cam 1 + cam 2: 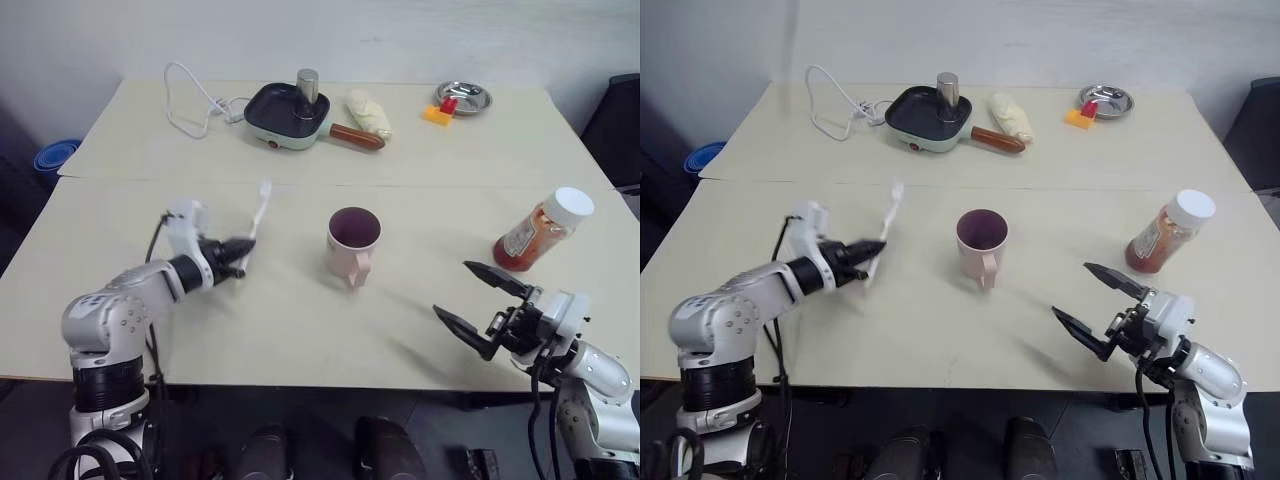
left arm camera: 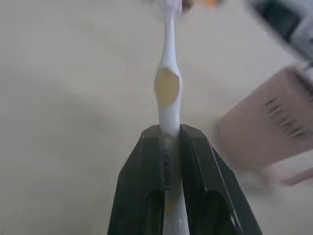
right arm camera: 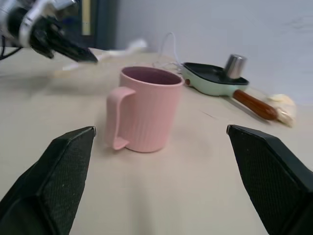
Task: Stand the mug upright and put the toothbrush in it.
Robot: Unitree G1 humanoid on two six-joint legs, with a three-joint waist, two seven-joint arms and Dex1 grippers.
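Left claw (image 1: 238,250): pinching brush (image 1: 259,206), head up
Mug (image 1: 352,243): upright, to its right
Right claw (image 1: 478,305): spread

tables (image 1: 400,340): two, pale, butted | wall (image 1: 400,40): white | floor: dark

**Pale table, a mug and kitchen odds**

A cream table (image 1: 300,320) carries everything. The mug (image 1: 352,245) stands upright near its middle, handle toward the near edge. A sauce bottle (image 1: 542,230) stands at the right. Along the far side sit a small electric pan (image 1: 290,117), its white cord (image 1: 190,105), a wrapped bundle (image 1: 368,113) and a metal dish (image 1: 463,97).
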